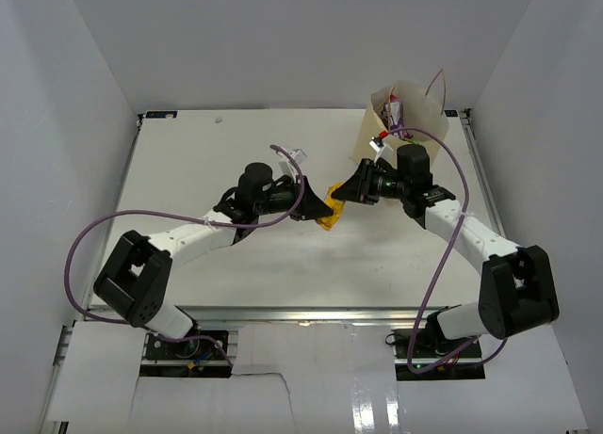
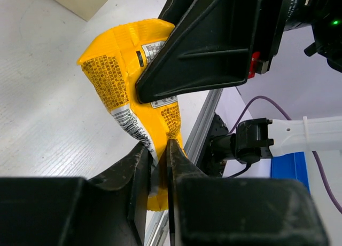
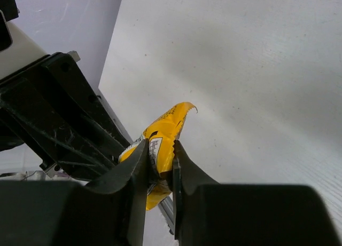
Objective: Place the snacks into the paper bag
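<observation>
Hanging between the two grippers over the middle of the table is a small, crinkled yellow-orange snack packet (image 1: pixel 330 215) with dark print and a white label panel. It is not in the bag. The left gripper (image 2: pixel 158 155) has its fingers pressed together on one sealed end of the packet, and the foil there is squeezed to a thin strip between the black pads. The right gripper (image 3: pixel 160 163) pinches the opposite part of the packet, its fingers closed on the fold beside the white label, with a curled corner of foil sticking out past them. From above, the two grippers point at each other, nearly tip to tip, with the packet bridging them.

The tan kraft paper bag (image 1: pixel 405 123) stands well apart from the packet at the far right corner of the table, behind the right arm (image 1: pixel 462 227). Its mouth is open, it leans a little, and one thin brown loop handle (image 1: pixel 435 81) sticks up. Something white and red shows inside its mouth, too small to make out.

The white table (image 1: pixel 236 161) lies under both arms, and purple cables (image 1: pixel 85 241) loop from each arm down to its base.
</observation>
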